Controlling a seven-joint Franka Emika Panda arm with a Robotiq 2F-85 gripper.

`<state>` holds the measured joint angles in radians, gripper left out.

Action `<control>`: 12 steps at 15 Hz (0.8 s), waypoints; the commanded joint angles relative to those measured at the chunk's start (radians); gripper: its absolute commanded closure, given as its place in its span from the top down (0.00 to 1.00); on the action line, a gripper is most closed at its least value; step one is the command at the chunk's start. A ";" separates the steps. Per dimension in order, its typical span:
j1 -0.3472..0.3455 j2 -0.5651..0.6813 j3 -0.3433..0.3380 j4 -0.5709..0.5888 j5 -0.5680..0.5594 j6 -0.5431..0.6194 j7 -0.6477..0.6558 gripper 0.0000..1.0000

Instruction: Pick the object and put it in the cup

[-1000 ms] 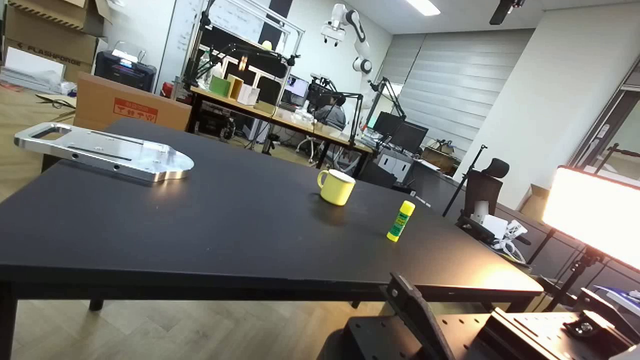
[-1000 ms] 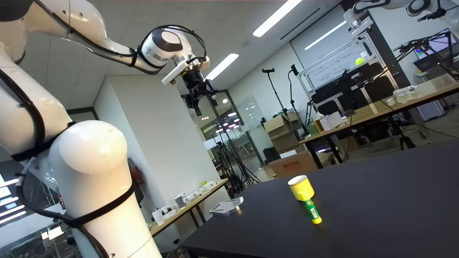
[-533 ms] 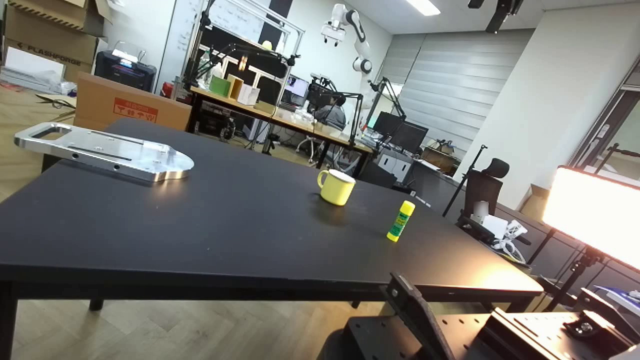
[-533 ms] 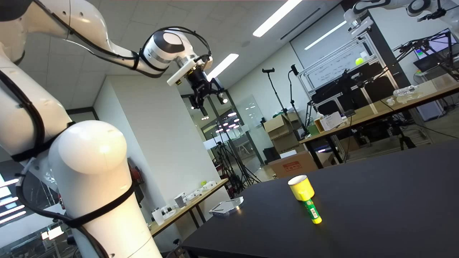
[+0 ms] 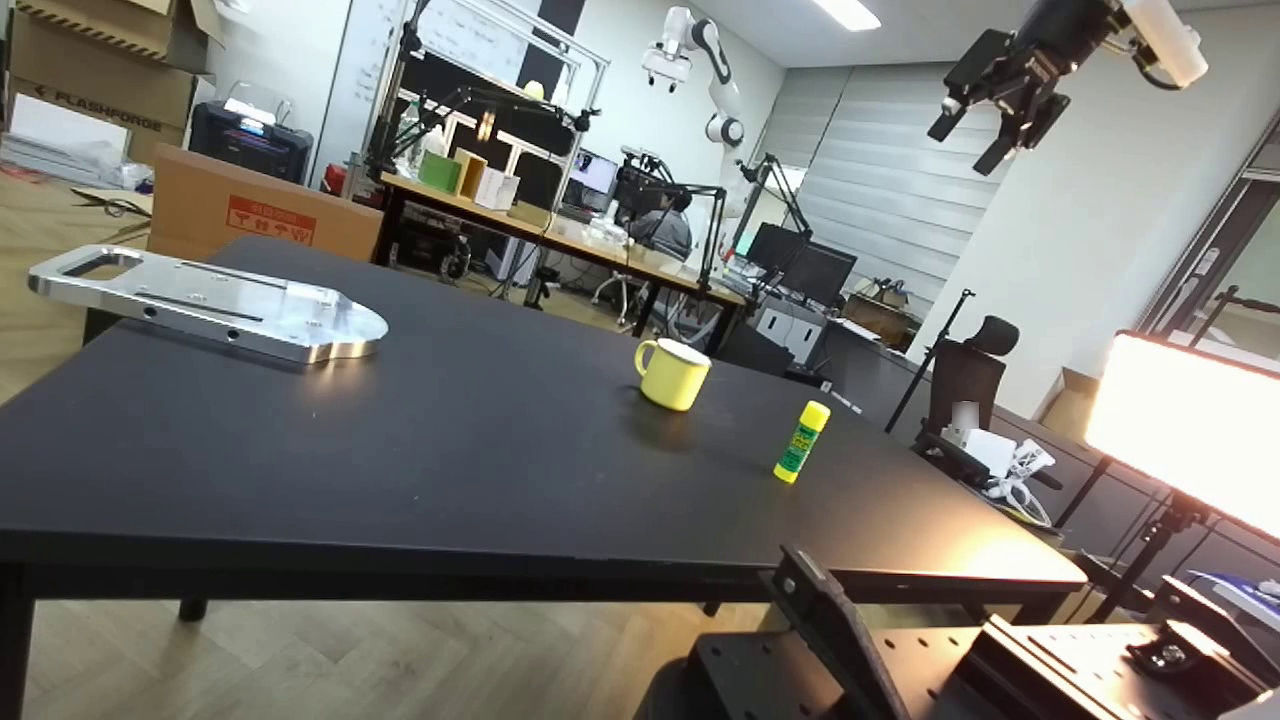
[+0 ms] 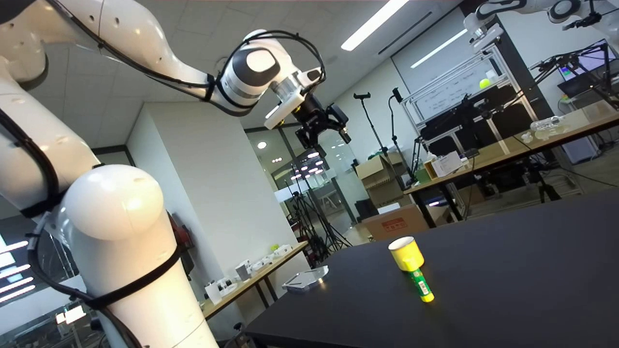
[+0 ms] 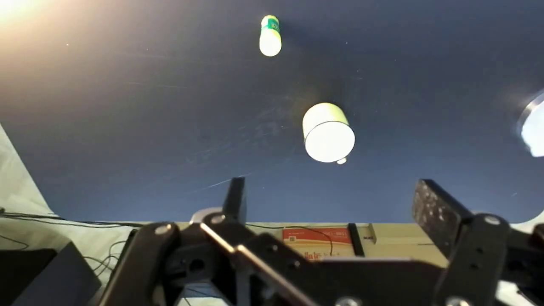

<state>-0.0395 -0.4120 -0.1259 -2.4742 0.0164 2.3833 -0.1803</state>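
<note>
The object is a yellow-green glue stick (image 5: 801, 443) standing upright on the black table; it also shows in an exterior view (image 6: 422, 286) and at the top of the wrist view (image 7: 270, 36). The cup is a pale-yellow mug (image 5: 673, 378) standing upright a short way from the stick. In an exterior view the mug (image 6: 407, 253) partly overlaps the stick's upper end. In the wrist view the mug (image 7: 325, 112) is near the middle, handle mostly hidden. My gripper (image 5: 968, 147) is open and empty, high above the table, also in an exterior view (image 6: 333, 144) and the wrist view (image 7: 330, 182).
A silver metal plate (image 5: 220, 300) lies at one end of the table (image 5: 480, 460); it also shows in an exterior view (image 6: 305, 279). A bright lamp panel (image 5: 1190, 430) stands beside the table. A black perforated bracket (image 5: 820, 660) is near the table's edge.
My gripper has moved out over the table, rightward in one exterior view and into sight at the top right of another. The stick and the mug have not moved.
</note>
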 commanded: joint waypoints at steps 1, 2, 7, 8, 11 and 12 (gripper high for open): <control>-0.033 0.087 -0.037 -0.038 0.041 0.163 0.029 1.00; -0.033 0.121 -0.045 -0.030 0.049 0.187 0.015 1.00; -0.031 0.294 -0.026 0.062 0.081 0.231 0.053 1.00; -0.033 0.321 -0.019 0.077 0.077 0.232 0.061 1.00; -0.043 0.314 -0.011 0.053 0.066 0.213 0.051 1.00; -0.043 0.334 -0.006 0.066 0.067 0.192 0.053 1.00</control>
<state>-0.0738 -0.0765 -0.1414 -2.4081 0.0835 2.5767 -0.1279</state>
